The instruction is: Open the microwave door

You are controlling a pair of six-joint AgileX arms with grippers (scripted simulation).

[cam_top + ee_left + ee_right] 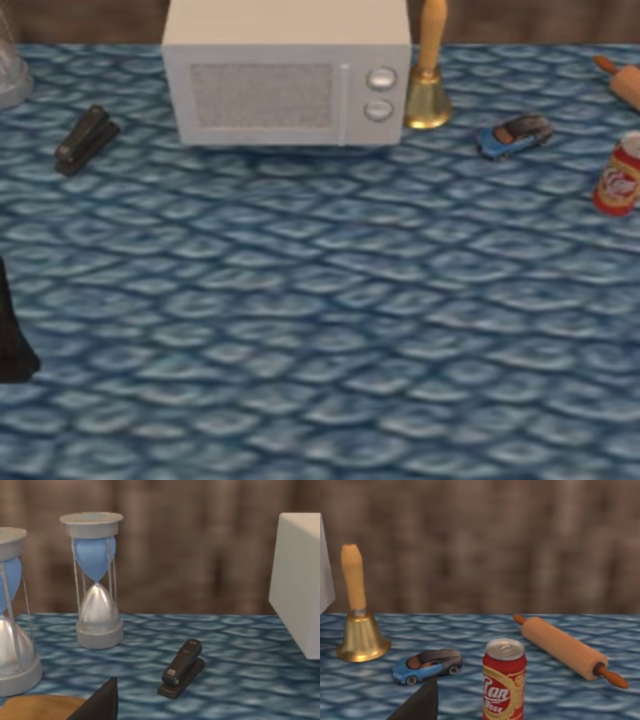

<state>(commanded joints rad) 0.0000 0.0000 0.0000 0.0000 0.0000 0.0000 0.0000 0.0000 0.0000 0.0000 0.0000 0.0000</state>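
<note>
A rendered tabletop scene is shown, not a real room: a blue-patterned table [320,330] is set before a blurred brown backdrop, and unrelated items are scattered on it: microwave [287,70], bell [428,95], stapler [85,138], toy car [514,134], can [618,176].

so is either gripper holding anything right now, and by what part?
Nothing is held. The microwave door is shut and untouched. The left arm sits at the table's left edge; the right arm is out of the top view.

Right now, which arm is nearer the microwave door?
Left, probably. The left arm shows at the top view's left edge, below-left of the microwave door. The right arm is outside the top view, its camera facing the can.
</note>
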